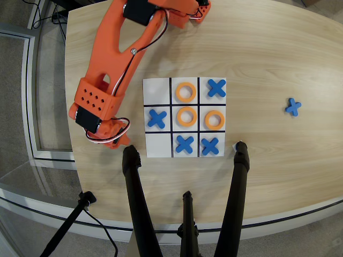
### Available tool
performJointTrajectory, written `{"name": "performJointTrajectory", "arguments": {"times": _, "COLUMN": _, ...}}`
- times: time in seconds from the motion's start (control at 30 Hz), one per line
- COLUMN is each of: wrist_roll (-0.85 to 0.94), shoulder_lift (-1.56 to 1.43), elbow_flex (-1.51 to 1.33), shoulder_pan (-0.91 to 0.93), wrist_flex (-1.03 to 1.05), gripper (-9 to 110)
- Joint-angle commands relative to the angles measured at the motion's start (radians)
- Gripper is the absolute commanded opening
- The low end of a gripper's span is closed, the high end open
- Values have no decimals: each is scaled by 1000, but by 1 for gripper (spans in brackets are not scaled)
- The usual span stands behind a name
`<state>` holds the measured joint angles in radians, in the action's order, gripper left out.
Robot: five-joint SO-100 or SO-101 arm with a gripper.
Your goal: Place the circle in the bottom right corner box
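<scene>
Arm [115, 59] lies left of the board [185, 117], gripper [122, 140] near its lower-left cell, grip state unclear; rings [186, 92] occupy top-centre, centre [186, 116] and right-middle [214, 120] cells.

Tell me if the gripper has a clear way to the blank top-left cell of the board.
Probably yes. The gripper sits just off the lower-left corner of the board, and the blank top-left cell is bare, with only a blue X lying between them.

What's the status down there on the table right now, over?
Pincer off the board's lower-left corner, jaws and load unreadable. Target cell, top-left in overhead view, blank. Nothing blocking it.
</scene>
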<state>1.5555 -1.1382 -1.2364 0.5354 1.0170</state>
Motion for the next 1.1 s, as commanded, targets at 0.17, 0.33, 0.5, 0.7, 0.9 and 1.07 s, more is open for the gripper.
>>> {"name": "performJointTrajectory", "arguments": {"times": 0.17, "wrist_roll": 2, "shoulder_lift": 106, "elbow_flex": 127, "shoulder_pan": 20, "wrist_flex": -31, "gripper": 23}}
{"name": "performJointTrajectory", "arguments": {"times": 0.33, "wrist_roll": 2, "shoulder_lift": 172, "elbow_flex": 173, "shoulder_pan": 29, "wrist_flex": -44, "gripper": 23}}
{"name": "performJointTrajectory", "arguments": {"times": 0.5, "wrist_roll": 2, "shoulder_lift": 225, "elbow_flex": 227, "shoulder_pan": 40, "wrist_flex": -44, "gripper": 23}}
{"name": "performJointTrajectory", "arguments": {"times": 0.7, "wrist_roll": 12, "shoulder_lift": 285, "elbow_flex": 270, "shoulder_pan": 58, "wrist_flex": -49, "gripper": 23}}
{"name": "performJointTrajectory", "arguments": {"times": 0.9, "wrist_roll": 31, "shoulder_lift": 350, "elbow_flex": 267, "shoulder_pan": 83, "wrist_flex": -77, "gripper": 23}}
{"name": "performJointTrajectory", "arguments": {"times": 1.07, "wrist_roll": 31, "shoulder_lift": 357, "elbow_flex": 242, "shoulder_pan": 103, "wrist_flex": -57, "gripper": 23}}
